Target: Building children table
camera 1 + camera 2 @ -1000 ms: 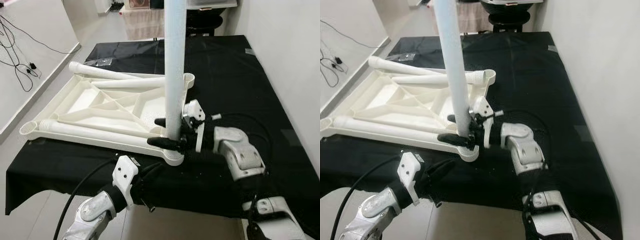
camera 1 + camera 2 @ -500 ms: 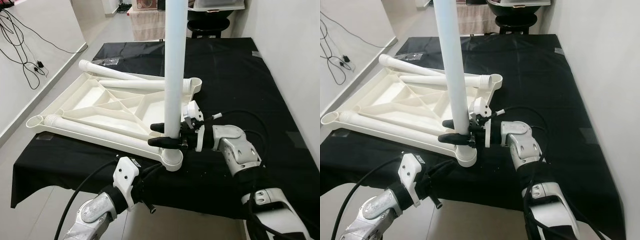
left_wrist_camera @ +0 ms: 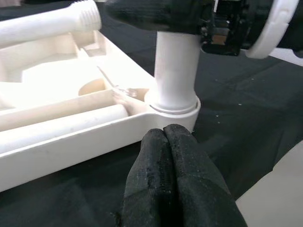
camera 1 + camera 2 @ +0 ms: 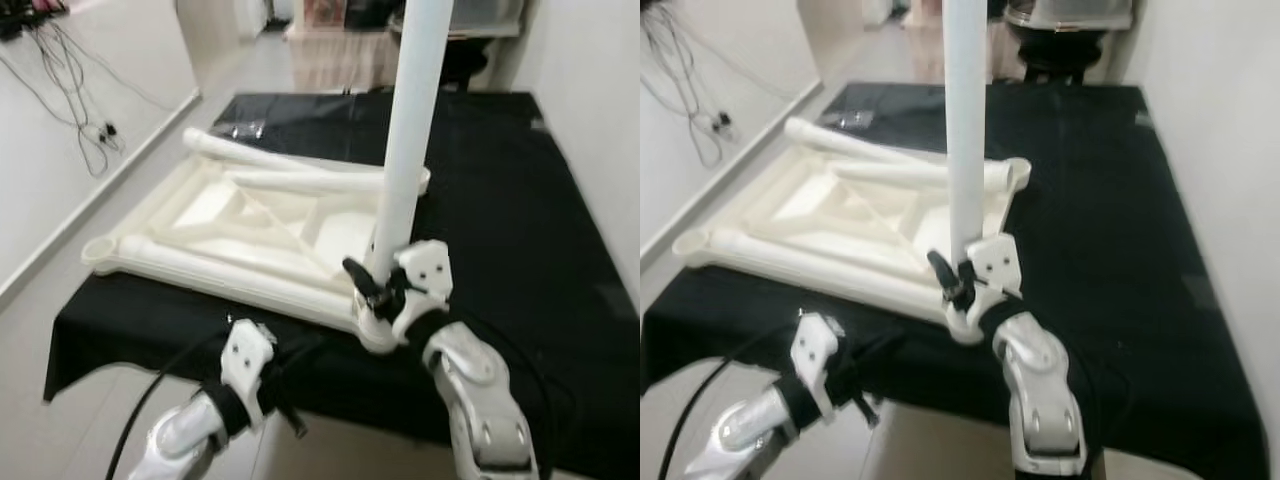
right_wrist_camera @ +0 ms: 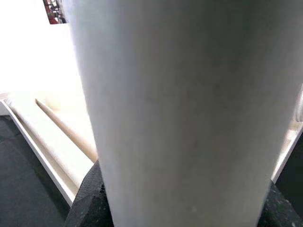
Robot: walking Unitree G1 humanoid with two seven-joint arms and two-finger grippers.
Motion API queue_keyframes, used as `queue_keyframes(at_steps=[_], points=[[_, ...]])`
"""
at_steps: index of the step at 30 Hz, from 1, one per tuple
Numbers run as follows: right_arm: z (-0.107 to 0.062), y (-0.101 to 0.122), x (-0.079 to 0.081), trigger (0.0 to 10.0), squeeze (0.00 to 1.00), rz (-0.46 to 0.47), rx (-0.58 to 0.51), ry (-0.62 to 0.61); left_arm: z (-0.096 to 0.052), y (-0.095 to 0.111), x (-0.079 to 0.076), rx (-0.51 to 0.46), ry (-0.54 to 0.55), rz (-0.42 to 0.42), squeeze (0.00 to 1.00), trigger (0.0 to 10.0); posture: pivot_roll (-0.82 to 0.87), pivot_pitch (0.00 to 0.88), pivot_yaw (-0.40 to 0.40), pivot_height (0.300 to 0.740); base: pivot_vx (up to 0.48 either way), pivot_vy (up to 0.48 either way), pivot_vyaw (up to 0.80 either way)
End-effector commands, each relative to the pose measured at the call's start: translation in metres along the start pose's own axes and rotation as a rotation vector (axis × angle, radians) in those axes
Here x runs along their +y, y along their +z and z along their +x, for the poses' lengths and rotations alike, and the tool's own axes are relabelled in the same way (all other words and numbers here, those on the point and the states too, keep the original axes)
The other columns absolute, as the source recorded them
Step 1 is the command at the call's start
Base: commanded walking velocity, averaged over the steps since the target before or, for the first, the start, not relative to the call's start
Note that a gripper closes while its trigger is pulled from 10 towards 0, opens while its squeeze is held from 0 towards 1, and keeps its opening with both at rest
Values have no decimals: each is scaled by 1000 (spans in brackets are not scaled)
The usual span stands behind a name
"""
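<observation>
On black-draped table [image 4: 520, 200], right claw [image 4: 372, 283] still clenched on upright leg [image 4: 408, 140] in tabletop [image 4: 230, 235] corner socket, now lower down; left claw [image 3: 173, 161] pinched empty.

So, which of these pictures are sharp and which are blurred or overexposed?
Left and right eye views: soft motion blur over everything, edges of the right gripper and the upright leg smeared. Left wrist view: sharp on the corner socket; the left gripper close and soft. Right wrist view: the leg out of focus, background blown white.
</observation>
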State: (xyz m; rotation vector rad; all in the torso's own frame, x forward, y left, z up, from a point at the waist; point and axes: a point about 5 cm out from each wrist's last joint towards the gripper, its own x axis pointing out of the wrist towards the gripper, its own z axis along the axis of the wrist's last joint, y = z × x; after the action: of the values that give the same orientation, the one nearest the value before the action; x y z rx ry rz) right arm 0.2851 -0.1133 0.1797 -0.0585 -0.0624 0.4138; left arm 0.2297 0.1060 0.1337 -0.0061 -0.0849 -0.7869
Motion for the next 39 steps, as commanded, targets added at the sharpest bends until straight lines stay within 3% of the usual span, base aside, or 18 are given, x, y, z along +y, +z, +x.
queue_keyframes(at_steps=[1, 3, 4, 8, 9, 16, 17, 18, 19, 20, 21, 23, 29, 30, 35, 39], points=[[-2, -28, -7, 0, 0, 84, 138, -60, 0, -3, 0, 14, -11, 8, 0, 10000, -8, 120, 64, 740, 0, 0, 0], [5, -28, -8, 0, 0, 106, 134, -46, 1, -3, 0, 15, -12, 10, 0, 10000, -9, 118, 65, 740, 0, 0, 0], [12, -28, -8, 10000, 0, 122, 131, -29, 1, -3, 1, 14, -8, 13, 0, 10000, -4, 119, 68, 740, 0, 0, 0], [21, -27, -5, 10000, 0, 116, 124, 52, 1, -3, 2, 12, 1, 17, 0, 10000, -3, 118, 66, 740, 0, 0, 0], [27, -22, -9, 10000, 1000, 107, 108, 126, 2, -2, 2, 11, 3, 16, 0, 10000, 2, 123, 66, 740, 0, 0, 0], [29, -17, -11, 10000, 1000, 109, 106, 165, 2, -2, 1, 10, 2, 16, 0, 10000, 6, 126, 67, 740, 0, 0, 0], [29, -11, -11, 10000, 1000, 101, 94, 240, 2, -2, 1, 9, 2, 16, 0, 10000, 9, 129, 66, 740, 0, 0, 0], [29, -11, -11, 10000, 1000, 101, 94, 240, 2, -2, 1, 9, 2, 16, 0, 10000, 9, 129, 66, 740, 0, 0, 0], [31, -2, -15, 10000, 996, 82, 66, 386, 3, -1, 1, 7, 3, 16, 0, 10000, 11, 133, 64, 740, 0, 0, 0], [32, 3, -20, 10000, 0, 26, 56, 523, 3, -1, 1, 5, 3, 16, 0, 10000, 16, 135, 62, 740, 0, 0, 0], [32, 3, -20, 10000, 0, 26, 56, 523, 3, -1, 1, 5, 3, 16, 0, 10000, 16, 135, 62, 740, 0, 0, 0], [37, 6, -30, 10000, 0, -40, 92, 775, 3, -1, -1, 2, 4, 15, 0, 10000, 26, 140, 59, 740, 0, 0, 0], [49, 8, -35, 10000, 0, -41, 90, 792, 2, 0, -2, 2, 6, 15, 0, 10000, 29, 141, 58, 740, 0, 0, 0], [51, 8, -36, 0, 0, -32, 99, 805, 2, 0, -2, 2, 6, 15, 0, 10000, 40, 147, 55, 740, 0, 0, 0], [59, 12, -39, 0, 0, 15, 113, 833, 1, 1, -4, 3, 6, 15, 0, 10000, 38, 155, 55, 740, 0, 0, 0], [57, 2, -44, 0, 0, 1, 145, 845, 1, 1, -5, 0, 5, 12, 0, 10000, 29, 163, 54, 740, 0, 0, 0]])
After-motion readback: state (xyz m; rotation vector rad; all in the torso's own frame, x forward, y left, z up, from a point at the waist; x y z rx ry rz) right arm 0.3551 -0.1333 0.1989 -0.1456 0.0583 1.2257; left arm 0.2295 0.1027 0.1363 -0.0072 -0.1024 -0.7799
